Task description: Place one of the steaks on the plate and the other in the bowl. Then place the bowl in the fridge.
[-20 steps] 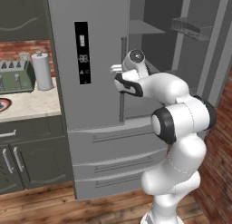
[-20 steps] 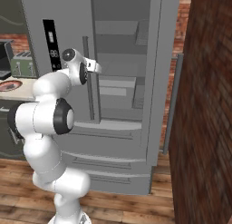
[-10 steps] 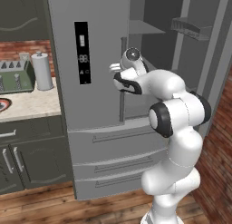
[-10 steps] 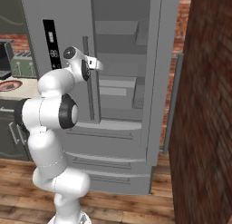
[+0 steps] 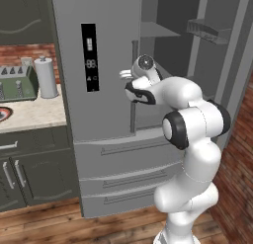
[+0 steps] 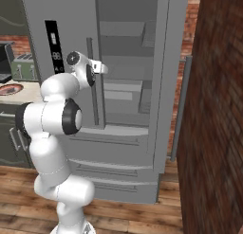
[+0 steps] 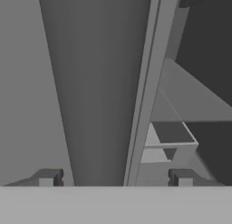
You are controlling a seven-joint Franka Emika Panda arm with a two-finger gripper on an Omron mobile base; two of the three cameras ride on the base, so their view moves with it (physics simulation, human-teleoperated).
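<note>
Where hand straddles fridge edge

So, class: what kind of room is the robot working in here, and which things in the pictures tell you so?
Most likely a home kitchen. A tall steel fridge stands with its right door open, a toaster and a paper towel roll sit on a counter, and dark cabinets run beneath it.

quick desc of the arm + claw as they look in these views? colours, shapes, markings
Arm: glossy white rounded links, bulbous, with dark grey-black bands and round caps at the joints. A round grey disc sits on the wrist. No cables or lettering visible. Claw: two small dark grey blocky fingertips with lighter inner faces, on a white hand with a dark band.
</note>
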